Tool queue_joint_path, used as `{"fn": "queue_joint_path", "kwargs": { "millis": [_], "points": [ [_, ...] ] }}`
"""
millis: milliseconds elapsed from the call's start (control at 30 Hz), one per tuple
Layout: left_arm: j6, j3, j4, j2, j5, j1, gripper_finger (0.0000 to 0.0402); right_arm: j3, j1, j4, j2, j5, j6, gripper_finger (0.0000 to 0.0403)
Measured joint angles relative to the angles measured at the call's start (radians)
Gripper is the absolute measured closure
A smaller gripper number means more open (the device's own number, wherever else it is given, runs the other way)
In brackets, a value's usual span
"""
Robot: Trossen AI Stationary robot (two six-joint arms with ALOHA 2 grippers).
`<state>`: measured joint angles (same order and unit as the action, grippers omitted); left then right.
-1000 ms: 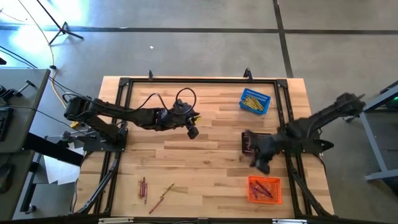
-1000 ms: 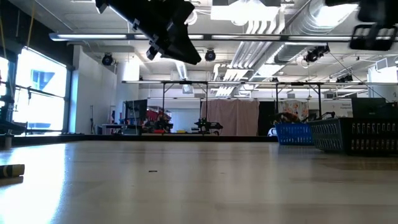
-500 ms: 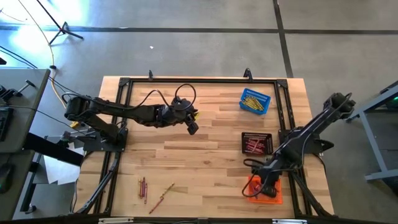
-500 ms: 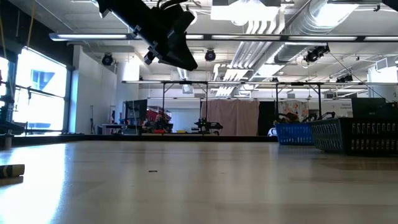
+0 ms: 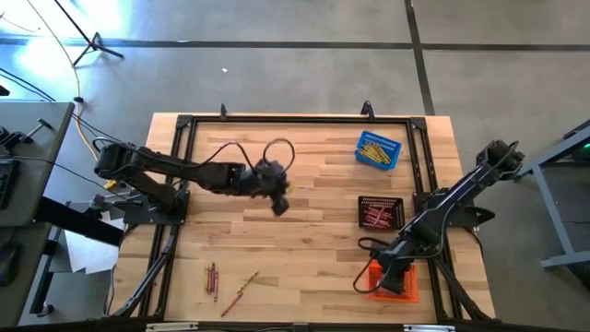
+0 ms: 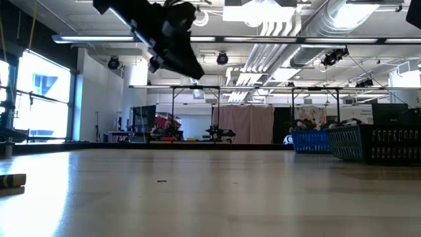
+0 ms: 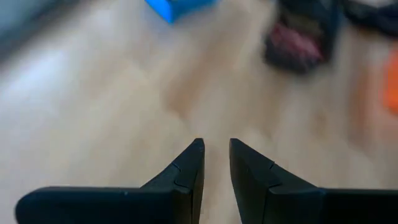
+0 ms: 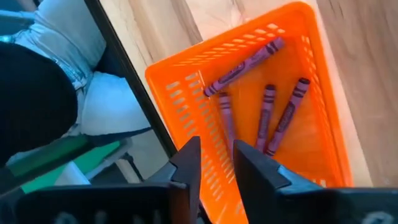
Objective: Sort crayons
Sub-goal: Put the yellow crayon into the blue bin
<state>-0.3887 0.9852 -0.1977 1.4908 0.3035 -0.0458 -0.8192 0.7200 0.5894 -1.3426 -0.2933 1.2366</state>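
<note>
My right gripper [image 5: 385, 281] hangs open just over the orange basket [image 5: 412, 277], near the table's front right. Several purple crayons [image 8: 273, 118] lie on the floor of the orange basket [image 8: 230, 43], ahead of my right gripper [image 8: 216, 152], which has nothing between its fingers. My left gripper [image 5: 279, 205] hovers open over the middle of the table, and my left gripper [image 7: 216, 149] holds nothing. A few loose crayons [image 5: 213, 277] and one more [image 5: 241, 290] lie flat on the wood at the front left.
A blue basket [image 5: 378, 150] with yellow crayons stands at the back right. A black basket [image 5: 381, 212] with red ones stands between it and the orange basket. A black frame rail [image 5: 184, 166] runs around the table. Bare wood lies under my left gripper.
My right gripper has swung from beside the black basket toward the table's near edge and gone down, and now stands over the orange basket. My left gripper has tipped downward a little, staying over the middle of the table.
</note>
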Motion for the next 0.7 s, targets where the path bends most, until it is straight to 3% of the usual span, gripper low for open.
{"fn": "queue_joint_path", "kwargs": {
  "millis": [133,267,433,533,700],
  "points": [
    [-0.206,0.0,-0.181,-0.001,-0.172,-0.076,0.0338,0.0,0.0,-0.003,0.0,0.006,-0.051,0.0312],
    [-0.475,0.0,-0.349,-0.001,-0.201,-0.21,0.0338,0.0,0.0,-0.003,0.0,0.081,-0.132,0.0312],
    [-0.781,0.0,-0.423,-0.001,-0.169,-0.409,0.0338,0.0,-0.017,-0.017,0.001,0.184,-0.15,0.0312],
    [-0.947,0.0,-0.404,0.005,-0.098,-0.526,0.0338,0.0,-0.03,-0.037,0.001,0.234,-0.192,0.0312],
    [-1.005,0.0,-0.294,0.065,0.041,-0.67,0.0338,0.0,-0.056,-0.079,0.001,0.279,-0.299,0.0311]
  ]
}}
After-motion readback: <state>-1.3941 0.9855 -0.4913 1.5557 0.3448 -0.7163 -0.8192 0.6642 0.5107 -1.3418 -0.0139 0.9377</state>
